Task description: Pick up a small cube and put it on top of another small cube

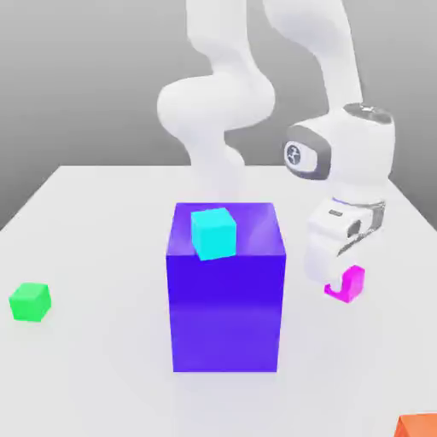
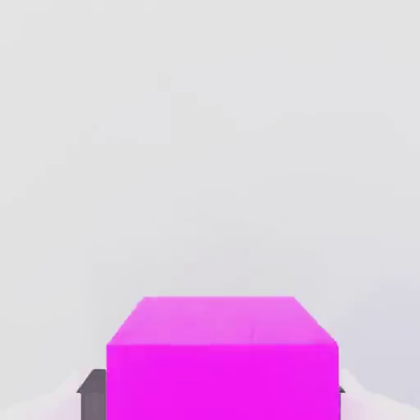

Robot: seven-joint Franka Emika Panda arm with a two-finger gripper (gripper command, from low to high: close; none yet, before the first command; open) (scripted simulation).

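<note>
Magenta filled the near part of the hand view, where the pink cube sat close against the gripper, with a dark finger showing at one of its sides and pale table stretching beyond it. In the exterior view the same pink cube lay to the exterior view's right of the big blue block, near it but apart, and partly hidden behind the white gripper that reached down over it. The fingers were drawn in tight on the pink cube, so the hand had hold of it; whether the cube was touching the table or just off it could not be told. The green cube rested on the table well apart from the blue block, on the exterior view's left of it, with nothing on top. A cyan cube sat on the upper face of the blue block, toward the front edge. An orange cube showed at the exterior view's lower right corner, well away from the blue block and cut off by the frame. Behind the blue block rose the white arm, bending over toward the pink cube's side.
</note>
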